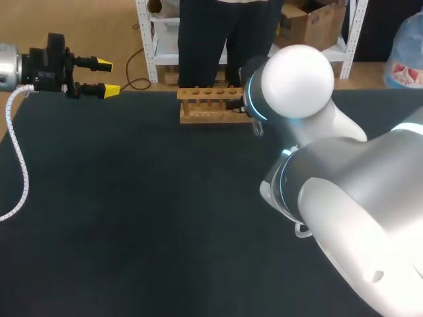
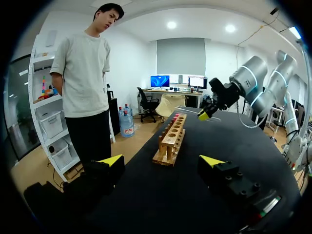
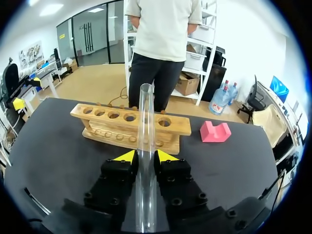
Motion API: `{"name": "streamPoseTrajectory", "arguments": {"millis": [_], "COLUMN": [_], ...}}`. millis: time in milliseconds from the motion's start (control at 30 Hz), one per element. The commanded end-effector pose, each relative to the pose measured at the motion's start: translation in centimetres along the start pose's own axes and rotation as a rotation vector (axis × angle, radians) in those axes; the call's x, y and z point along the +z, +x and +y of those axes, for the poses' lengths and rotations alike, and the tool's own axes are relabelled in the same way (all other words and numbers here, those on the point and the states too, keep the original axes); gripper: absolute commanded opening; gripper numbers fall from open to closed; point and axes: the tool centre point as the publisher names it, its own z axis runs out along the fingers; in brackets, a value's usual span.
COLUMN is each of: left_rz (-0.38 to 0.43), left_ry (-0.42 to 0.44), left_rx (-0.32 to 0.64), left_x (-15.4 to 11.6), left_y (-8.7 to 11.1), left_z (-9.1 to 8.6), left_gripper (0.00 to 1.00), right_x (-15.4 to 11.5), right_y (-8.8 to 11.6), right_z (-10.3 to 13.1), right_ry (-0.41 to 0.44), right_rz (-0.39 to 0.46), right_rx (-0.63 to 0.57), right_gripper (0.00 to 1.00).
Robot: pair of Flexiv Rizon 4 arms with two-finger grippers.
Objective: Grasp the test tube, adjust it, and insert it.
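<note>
The right gripper (image 3: pixel 143 156) clenches the test tube (image 3: pixel 145 122) just short of the wooden rack (image 3: pixel 127 125) at the table's (image 1: pixel 132 218) far edge, the left gripper (image 1: pixel 107 77) gapes empty at the far left corner, and a misaligned tube could strike a hole's rim.

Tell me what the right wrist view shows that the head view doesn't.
Right wrist only: the clear test tube clamped between the right jaws, and a pink block beside the wooden rack. Head only: the right arm's silver links, which hide most of those jaws and the tube. Both: the rack on the black table.
</note>
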Motion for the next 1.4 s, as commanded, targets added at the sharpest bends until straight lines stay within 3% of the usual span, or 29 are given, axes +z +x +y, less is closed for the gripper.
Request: {"name": "streamPoseTrajectory", "arguments": {"millis": [33,533,1400], "left_rz": [-0.004,-0.004,-0.004], "left_ry": [-0.005,-0.005,-0.005], "left_rx": [0.004,0.004,0.004], "left_x": [0.0,0.0,0.0], "left_y": [0.1,0.1,0.1], "left_z": [-0.2,-0.2,-0.2], "left_gripper": [1.00,1.00,1.00], "right_x": [1.3,3.4,4.9], "right_y": [-0.3,-0.4,0.9], "right_z": [0.3,0.7,0.9], "right_ry": [-0.006,-0.007,-0.019], "right_rz": [0.019,0.032,0.116], "right_rx": [0.001,0.005,-0.007], "right_gripper": [0.00,0.00,0.00]}}
